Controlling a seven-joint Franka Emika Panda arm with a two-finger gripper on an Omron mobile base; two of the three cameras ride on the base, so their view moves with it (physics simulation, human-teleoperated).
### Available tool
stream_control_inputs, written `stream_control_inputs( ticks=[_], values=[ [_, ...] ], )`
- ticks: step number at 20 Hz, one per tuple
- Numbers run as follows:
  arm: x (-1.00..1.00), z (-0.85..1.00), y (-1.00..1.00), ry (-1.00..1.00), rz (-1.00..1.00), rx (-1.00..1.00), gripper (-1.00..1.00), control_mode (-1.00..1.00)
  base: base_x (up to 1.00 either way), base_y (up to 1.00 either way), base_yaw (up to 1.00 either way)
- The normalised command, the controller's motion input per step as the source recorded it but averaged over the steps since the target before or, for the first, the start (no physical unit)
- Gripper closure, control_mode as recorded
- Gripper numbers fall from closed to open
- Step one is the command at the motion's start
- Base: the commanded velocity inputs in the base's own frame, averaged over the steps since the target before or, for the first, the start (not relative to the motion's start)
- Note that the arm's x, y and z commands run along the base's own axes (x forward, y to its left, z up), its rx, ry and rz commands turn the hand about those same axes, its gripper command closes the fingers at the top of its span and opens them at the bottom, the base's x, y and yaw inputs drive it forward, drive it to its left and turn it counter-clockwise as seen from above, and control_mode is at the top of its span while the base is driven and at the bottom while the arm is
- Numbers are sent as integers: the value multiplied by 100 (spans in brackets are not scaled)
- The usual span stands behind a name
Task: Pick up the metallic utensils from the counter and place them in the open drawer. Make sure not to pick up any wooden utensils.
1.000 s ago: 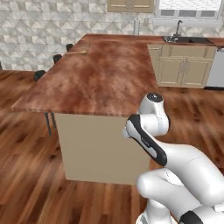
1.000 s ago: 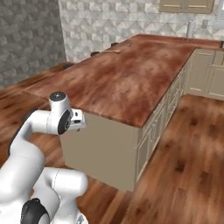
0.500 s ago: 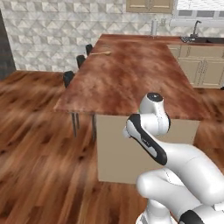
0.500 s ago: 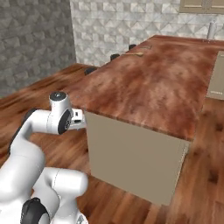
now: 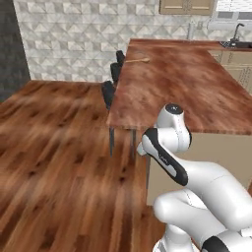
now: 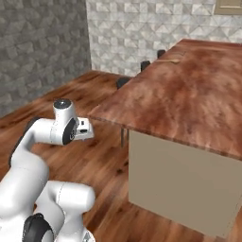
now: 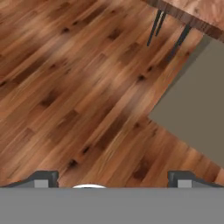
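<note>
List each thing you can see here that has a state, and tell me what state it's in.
gripper: open, empty, pointing down at the wooden floor.
wooden spoon: lying flat at the counter's far end.
counter: top bare apart from the spoon and a thin metallic utensil just beyond it.
stools: tucked against the counter's side.

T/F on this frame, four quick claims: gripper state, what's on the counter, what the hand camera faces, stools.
1. The gripper is open and holds nothing. True.
2. A wooden spoon lies on the far part of the counter. True.
3. The hand camera looks down on the countertop. False: it faces the wood floor beside the beige base.
4. No seats stand by the counter. False: dark stools line its side.
</note>
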Motion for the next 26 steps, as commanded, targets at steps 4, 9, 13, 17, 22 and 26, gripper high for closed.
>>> stream_control_inputs(
  ticks=[4, 9, 13, 17, 22, 26],
  values=[
    [0, 0, 0, 0, 0, 0, -100, 100, 7, 100, -4],
    [0, 0, 0, 0, 0, 0, -100, 100, 63, 100, -22],
    [0, 0, 0, 0, 0, 0, -100, 100, 89, 100, -37],
    [0, 0, 0, 0, 0, 0, -100, 100, 99, 100, -50],
    [0, 0, 0, 0, 0, 0, -100, 100, 100, 99, -61],
    [0, 0, 0, 0, 0, 0, -100, 100, 100, 98, -62]
  ],
)
